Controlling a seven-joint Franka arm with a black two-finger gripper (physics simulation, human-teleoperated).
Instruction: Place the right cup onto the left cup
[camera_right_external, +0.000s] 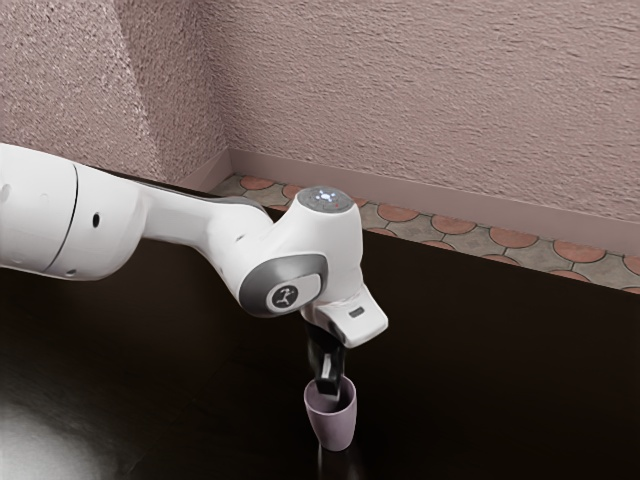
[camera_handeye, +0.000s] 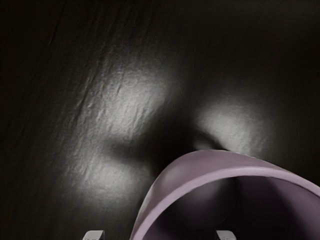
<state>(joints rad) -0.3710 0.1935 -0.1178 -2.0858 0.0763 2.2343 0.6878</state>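
One pink cup (camera_right_external: 332, 427) upright on the counter (camera_right_external: 490, 380), under the end effector (camera_right_external: 328, 388); fingertips (camera_handeye: 94, 235) wide apart, nothing gripped, one over the mouth, t'other outside; prob. rim grip next: centre on wall, lower straight, close gently w/o tipping.

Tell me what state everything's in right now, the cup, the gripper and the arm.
Cup: upright, mouth up; too dark inside to tell whether it is empty.
Gripper: open, its fingertips apart at the cup's mouth, not closed on the cup.
Arm: bent, its hand pointing down over the cup.
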